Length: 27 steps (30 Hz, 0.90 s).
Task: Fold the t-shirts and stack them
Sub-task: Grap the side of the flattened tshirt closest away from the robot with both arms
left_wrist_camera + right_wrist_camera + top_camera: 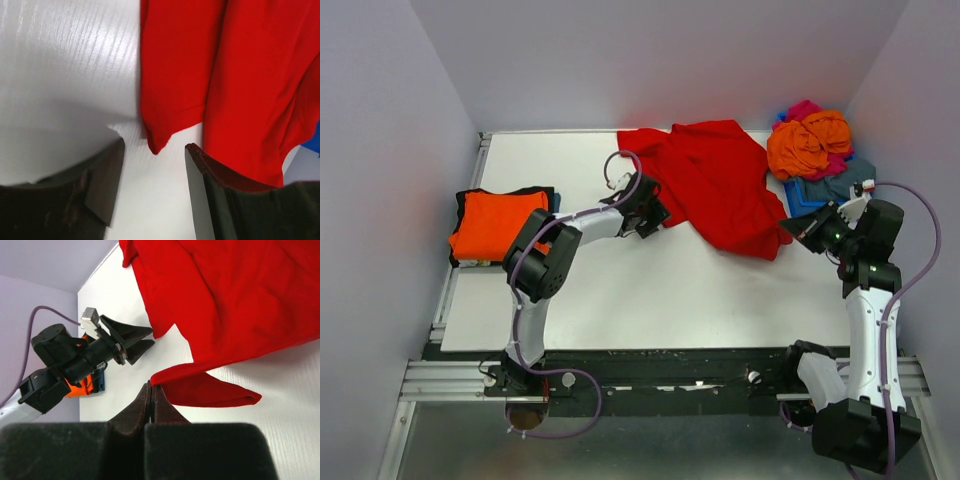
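Two grippers checked: left gripper (658,216) jaws apart beside the red t-shirt (720,185), right gripper (151,388) jaws clamped on its near-right corner.

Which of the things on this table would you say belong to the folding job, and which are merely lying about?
Belonging to the job: red t-shirt, spread out; folded orange t-shirt, far left; crumpled shirt heap, back right.
Just lying about: blue bin under that heap; metal rail along the near edge.
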Tool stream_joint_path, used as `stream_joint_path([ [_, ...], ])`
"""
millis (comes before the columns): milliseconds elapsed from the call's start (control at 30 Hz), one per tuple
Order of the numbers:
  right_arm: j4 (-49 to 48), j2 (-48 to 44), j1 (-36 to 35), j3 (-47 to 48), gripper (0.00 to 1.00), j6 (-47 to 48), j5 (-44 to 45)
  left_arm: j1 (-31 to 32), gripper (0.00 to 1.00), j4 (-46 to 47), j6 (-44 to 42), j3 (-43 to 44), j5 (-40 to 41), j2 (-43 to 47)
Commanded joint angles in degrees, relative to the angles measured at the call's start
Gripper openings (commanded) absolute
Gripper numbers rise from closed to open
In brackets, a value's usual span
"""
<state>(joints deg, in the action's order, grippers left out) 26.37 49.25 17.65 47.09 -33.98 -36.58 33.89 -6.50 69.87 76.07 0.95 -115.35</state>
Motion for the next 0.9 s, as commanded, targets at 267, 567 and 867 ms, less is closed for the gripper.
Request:
stream_joint_path([
  [267,-1.67,-1.35,0.28,-0.33,0.01,-0.74,1.33,1.0,0.5,-0.44,10.99,3.11,1.69,-7.43],
  [567,1.22,-2.76,0.28,-0.42,0.01,1.01,3.43,-2.07,0.0,-3.33,0.47,4.97,9.24,-3.32],
  [867,10.27,-4.52,0.28,-0.68,0.01,1.63,11.96,-9.1,0.0,-7.03,-12.99,-15.31,6.79,21.01],
])
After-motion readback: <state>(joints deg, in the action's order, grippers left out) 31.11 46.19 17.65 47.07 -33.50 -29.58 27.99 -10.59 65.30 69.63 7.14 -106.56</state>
